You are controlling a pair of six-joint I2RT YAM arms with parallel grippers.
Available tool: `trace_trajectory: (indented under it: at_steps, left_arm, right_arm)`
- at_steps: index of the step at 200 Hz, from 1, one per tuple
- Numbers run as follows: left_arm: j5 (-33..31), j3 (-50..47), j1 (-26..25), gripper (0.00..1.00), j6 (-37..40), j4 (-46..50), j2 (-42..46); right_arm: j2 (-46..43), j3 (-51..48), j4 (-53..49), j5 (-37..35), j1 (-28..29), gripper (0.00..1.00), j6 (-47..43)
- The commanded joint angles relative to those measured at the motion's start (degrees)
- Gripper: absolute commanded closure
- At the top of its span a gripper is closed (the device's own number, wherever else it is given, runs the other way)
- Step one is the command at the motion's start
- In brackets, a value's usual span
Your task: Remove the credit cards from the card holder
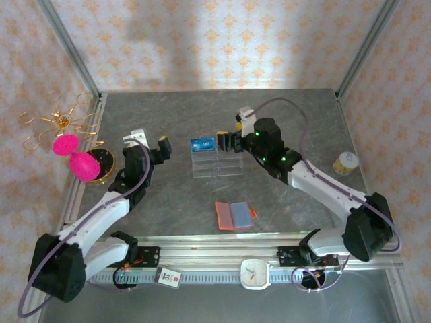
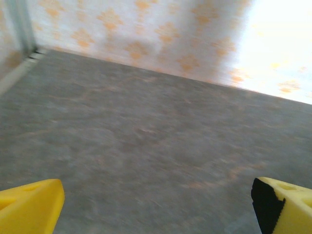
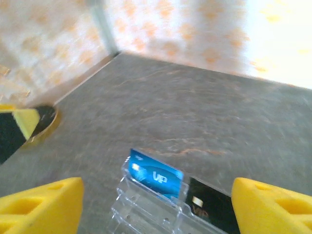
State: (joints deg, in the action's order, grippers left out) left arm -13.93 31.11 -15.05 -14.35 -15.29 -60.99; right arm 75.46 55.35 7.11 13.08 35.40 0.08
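The orange card holder [image 1: 234, 215] lies open on the table near the front, grey-blue lining up. The blue card [image 3: 155, 176] stands in the back row of a clear plastic tray [image 1: 217, 165], and the black card [image 3: 210, 209] stands beside it on the right. In the top view the blue card [image 1: 203, 143] shows at the tray's far edge. My right gripper [image 1: 227, 142] hovers at the tray's back right, open, its yellow fingers [image 3: 41, 207] wide on either side of both cards. Left of the tray my left gripper [image 1: 163, 149] is open over bare table, nothing between its fingers [image 2: 29, 207].
A gold wire ornament with two pink balls [image 1: 74, 158] on a gold dish stands at the left edge. A small yellow jar [image 1: 345, 163] with a whitish lid sits at the right. A white clock [image 1: 255, 274] rests on the front rail.
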Motion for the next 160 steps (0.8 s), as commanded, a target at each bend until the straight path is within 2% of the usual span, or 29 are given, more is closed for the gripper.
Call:
trace_trajectory:
  at_steps: [1, 10, 25, 50, 65, 77, 91, 107, 110, 119, 133, 149, 160]
  left_arm:
    - [-4.2, 1.5, 5.8, 0.00, 7.6, -7.1, -5.9]
    - [-2.9, 0.7, 8.3, 0.00, 9.1, -9.0, -9.0]
    - [-3.0, -3.0, 10.2, 0.00, 11.2, -15.8, -12.7]
    - [0.5, -11.8, 12.8, 0.00, 12.0, -34.5, -15.8]
    - [2.1, -14.7, 13.7, 0.00, 13.5, -45.8, -19.4]
    - [5.5, -12.1, 15.1, 0.00, 10.9, -42.6, -21.2]
    - [9.6, -12.6, 15.3, 0.00, 12.2, -47.3, -24.6]
    - [11.0, -16.7, 15.8, 0.00, 11.9, -53.0, -24.7]
    - [10.8, -17.8, 15.8, 0.00, 11.9, -56.5, -25.2]
    - [9.7, -21.0, 15.8, 0.00, 12.2, -67.5, -28.2]
    - [5.7, -19.7, 15.8, 0.00, 9.8, -58.7, -25.2]
    - [3.4, -21.1, 15.4, 0.01, 10.5, -66.3, -27.5]
    - [1.2, -22.0, 15.2, 0.01, 9.5, -65.3, -26.0]
  right_arm:
    - [-4.9, -3.3, 5.3, -17.9, -0.3, 0.05, 9.1]
    - [-6.8, -4.2, 4.7, -21.0, -0.3, 0.00, 9.9]
    - [-10.0, -6.0, 4.4, -25.8, -0.3, 0.00, 12.0]
    - [-16.2, -11.0, 7.5, -27.0, -0.3, 0.00, 10.1]
    - [-18.8, -12.3, 6.3, -31.5, -0.3, 0.00, 10.0]
    - [-20.4, -13.1, 5.5, -37.1, -0.4, 0.00, 11.1]
    - [-22.3, -14.9, 6.4, -39.6, -0.5, 0.00, 9.1]
    - [-24.4, -17.3, 8.8, -43.5, -0.8, 0.00, 6.3]
    - [-24.9, -17.9, 9.7, -44.2, -0.9, 0.00, 5.5]
    - [-25.9, -20.0, 11.9, -46.5, -2.2, 0.00, 4.6]
    - [-27.1, -23.5, 14.8, -46.1, -6.8, 0.00, 3.9]
    - [-27.3, -28.4, 18.4, -44.5, -13.6, 0.00, 4.3]
    - [-26.8, -32.2, 22.2, -43.3, -18.1, 0.00, 4.7]
